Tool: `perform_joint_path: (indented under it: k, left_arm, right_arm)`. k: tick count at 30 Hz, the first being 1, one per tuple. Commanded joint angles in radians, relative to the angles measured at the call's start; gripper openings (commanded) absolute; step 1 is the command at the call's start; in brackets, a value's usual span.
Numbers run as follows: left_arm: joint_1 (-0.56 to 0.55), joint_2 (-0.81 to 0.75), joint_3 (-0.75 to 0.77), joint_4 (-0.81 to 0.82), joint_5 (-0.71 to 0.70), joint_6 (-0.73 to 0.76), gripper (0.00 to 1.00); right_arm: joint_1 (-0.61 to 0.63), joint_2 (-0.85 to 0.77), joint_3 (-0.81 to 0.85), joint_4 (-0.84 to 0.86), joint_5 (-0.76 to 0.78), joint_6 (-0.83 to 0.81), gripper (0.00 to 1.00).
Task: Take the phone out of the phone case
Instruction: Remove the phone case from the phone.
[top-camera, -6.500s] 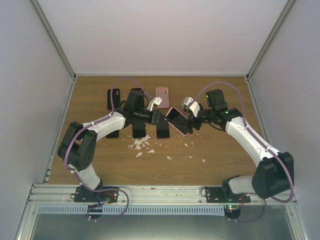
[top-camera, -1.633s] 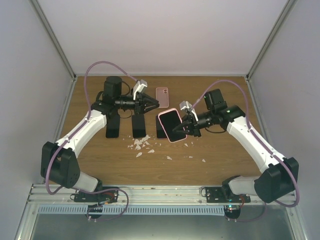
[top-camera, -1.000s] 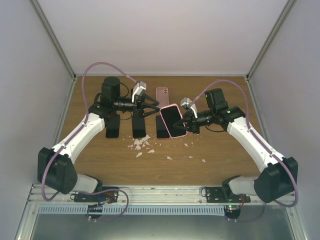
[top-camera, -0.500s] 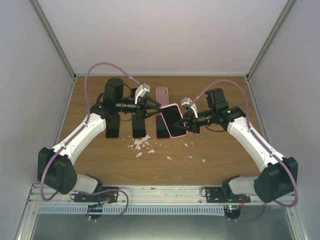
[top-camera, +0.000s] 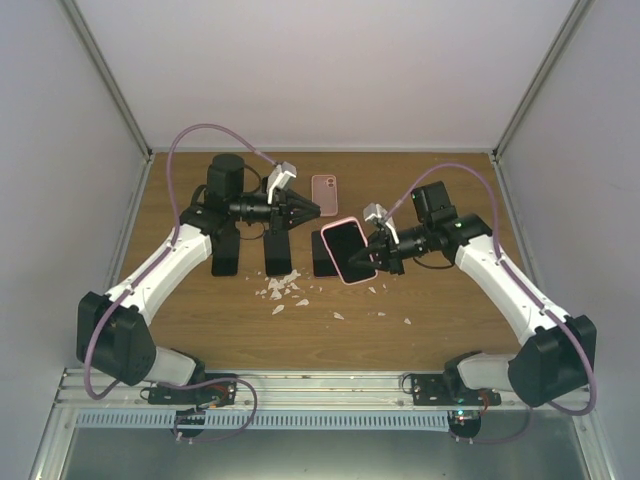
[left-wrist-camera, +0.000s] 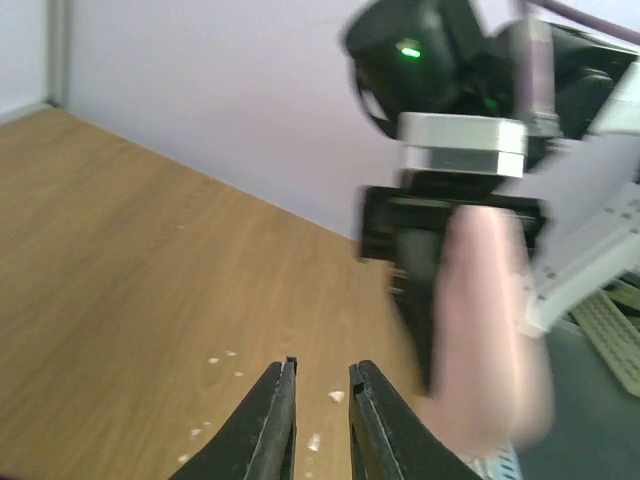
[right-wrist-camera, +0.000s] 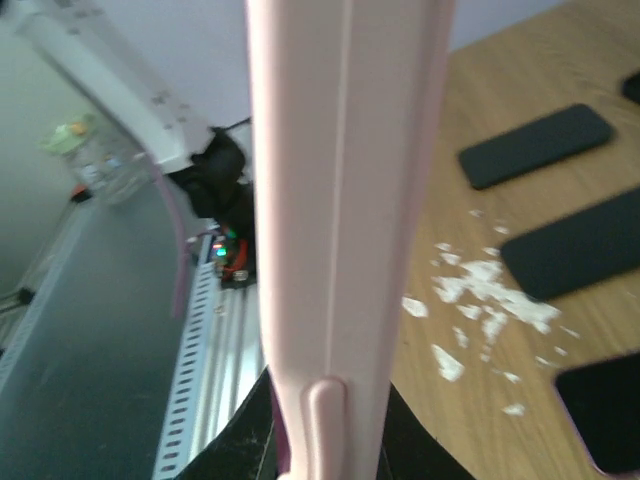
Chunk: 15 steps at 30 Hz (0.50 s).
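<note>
The phone (top-camera: 346, 248), black screen up, sits in a pink phone case (top-camera: 337, 225) held tilted above the table. My right gripper (top-camera: 374, 256) is shut on the case's right edge. The right wrist view is filled by the case's pink side (right-wrist-camera: 340, 200) with its button, and dark fingers (right-wrist-camera: 238, 440) flank it at the bottom. My left gripper (top-camera: 308, 208) hangs just left of the case, apart from it. Its jaws (left-wrist-camera: 320, 372) stand a narrow slit apart with nothing between them. The case shows as a pink blur (left-wrist-camera: 490, 330) to their right.
Three black phones (top-camera: 225, 252) (top-camera: 277, 252) (top-camera: 322, 256) lie flat in a row under the left arm. An empty pink case (top-camera: 324, 188) lies at the back. White crumbs (top-camera: 285, 288) are scattered on the wooden table (top-camera: 440, 320). White walls enclose the sides.
My left gripper drew back leftward from the case's top corner and its jaws narrowed. The right gripper shifted the cased phone slightly right and down.
</note>
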Motion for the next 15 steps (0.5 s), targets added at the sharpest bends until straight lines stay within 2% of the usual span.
perform_joint_path:
  k: [1,5,10,15]
  left_arm:
    - [0.037,0.037,0.007,0.072,-0.073,-0.032,0.18]
    - [0.037,0.039,0.009,0.076,-0.055,-0.026,0.18]
    - [0.058,0.015,-0.009,0.131,0.081,-0.072,0.32]
    - [0.046,-0.015,-0.021,0.114,0.105,-0.041,0.37]
  right_arm:
    - [0.036,-0.058,0.007,-0.073,-0.198,-0.152,0.0]
    - [0.037,-0.055,0.006,-0.041,-0.171,-0.095,0.0]
    - [0.023,-0.057,-0.001,0.051,-0.083,0.036,0.0]
    - [0.012,-0.046,-0.006,0.105,-0.035,0.111,0.01]
